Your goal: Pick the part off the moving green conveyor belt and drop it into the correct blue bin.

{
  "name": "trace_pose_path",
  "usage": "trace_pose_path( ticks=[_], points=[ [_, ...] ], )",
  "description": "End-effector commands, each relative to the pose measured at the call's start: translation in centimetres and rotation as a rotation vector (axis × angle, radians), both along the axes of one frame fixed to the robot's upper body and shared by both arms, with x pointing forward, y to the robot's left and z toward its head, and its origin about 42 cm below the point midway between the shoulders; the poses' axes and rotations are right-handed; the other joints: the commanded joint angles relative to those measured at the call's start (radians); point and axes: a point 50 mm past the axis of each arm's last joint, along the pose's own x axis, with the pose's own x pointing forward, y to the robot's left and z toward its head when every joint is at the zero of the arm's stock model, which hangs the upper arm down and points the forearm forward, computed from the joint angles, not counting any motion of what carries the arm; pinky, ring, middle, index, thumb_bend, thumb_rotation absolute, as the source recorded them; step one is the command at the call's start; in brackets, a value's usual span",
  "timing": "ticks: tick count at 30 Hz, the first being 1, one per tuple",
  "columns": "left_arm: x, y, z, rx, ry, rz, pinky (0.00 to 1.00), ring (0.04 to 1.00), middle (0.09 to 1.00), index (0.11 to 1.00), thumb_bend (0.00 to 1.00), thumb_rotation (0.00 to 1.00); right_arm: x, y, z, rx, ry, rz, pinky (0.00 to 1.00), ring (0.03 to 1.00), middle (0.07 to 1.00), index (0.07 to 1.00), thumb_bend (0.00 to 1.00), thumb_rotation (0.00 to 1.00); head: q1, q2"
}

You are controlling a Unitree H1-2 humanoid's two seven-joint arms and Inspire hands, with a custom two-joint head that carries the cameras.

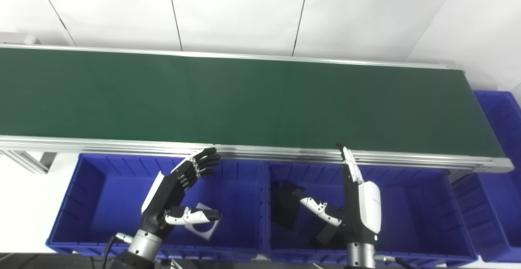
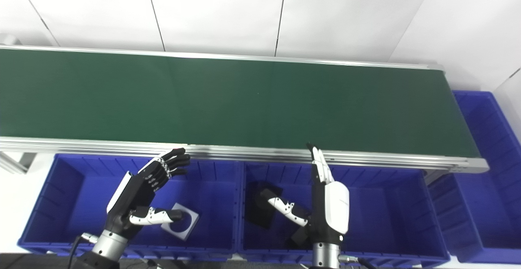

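Note:
The green conveyor belt (image 1: 244, 98) runs across the view and carries no part that I can see. My left hand (image 1: 179, 195) is open and empty above the left blue bin (image 1: 101, 187). My right hand (image 1: 358, 200) is open and empty, fingers straight up, above the middle blue bin (image 1: 423, 204). A white square part with a dark round hole (image 1: 203, 224) lies in the left bin, under the left thumb. Black parts (image 1: 285, 208) lie in the middle bin, beside the right thumb.
A third blue bin (image 1: 504, 138) stands at the right end of the belt. The belt's aluminium rail (image 1: 264, 151) runs between the bins and the belt. White wall panels stand behind the belt.

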Motion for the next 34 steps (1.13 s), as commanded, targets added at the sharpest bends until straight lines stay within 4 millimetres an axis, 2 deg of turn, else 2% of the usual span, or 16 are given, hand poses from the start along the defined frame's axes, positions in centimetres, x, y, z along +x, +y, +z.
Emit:
trace_pose_path(
  ticks=[1,3,6,12,19,24,34],
  points=[
    [0.5,-0.3,0.7,-0.003,-0.055,-0.002,0.77,0.809,0.812,0.822,0.95,0.31,-0.2,0.1,0.9,0.140,-0.086,0.071,0.78,0.864,0.894,0.902,0.72,0.45,0.008,-0.007],
    [0.4,-0.3,0.5,0.004,-0.048,-0.001,0.77,0.812,0.815,0.823,0.95,0.32,-0.5,0.0,0.5,0.244,-0.069,0.130,0.74,0.825,0.869,0.882,0.76,0.41,0.015,-0.013],
    [0.3,-0.4,0.1,-0.008,-0.033,0.000,0.77,0.815,0.816,0.824,0.96,0.32,-0.9,-0.1,-0.1,0.341,-0.004,0.210,0.74,0.815,0.856,0.876,0.80,0.43,0.035,-0.023],
    [0.1,-0.4,-0.1,0.009,-0.023,0.004,0.78,0.821,0.824,0.826,0.96,0.34,-1.2,-0.5,-0.9,0.404,0.074,0.281,0.73,0.786,0.811,0.852,0.87,0.47,0.063,-0.035],
    [0.1,-0.6,-0.4,0.014,-0.013,0.006,0.77,0.820,0.824,0.822,0.96,0.35,-1.1,-1.0,-1.5,0.429,0.105,0.279,0.76,0.802,0.820,0.858,0.83,0.44,0.065,-0.041],
    [0.2,-0.6,-0.5,0.018,-0.012,0.005,0.77,0.821,0.826,0.823,0.96,0.35,-1.0,-1.4,-1.6,0.404,0.103,0.272,0.76,0.808,0.817,0.858,0.83,0.46,0.066,-0.041],
    [0.2,-0.5,-0.5,0.018,-0.013,0.007,0.78,0.823,0.826,0.825,0.98,0.36,-0.8,-0.9,-1.6,0.399,0.098,0.269,0.77,0.816,0.829,0.874,0.78,0.43,0.064,-0.040]
  ],
)
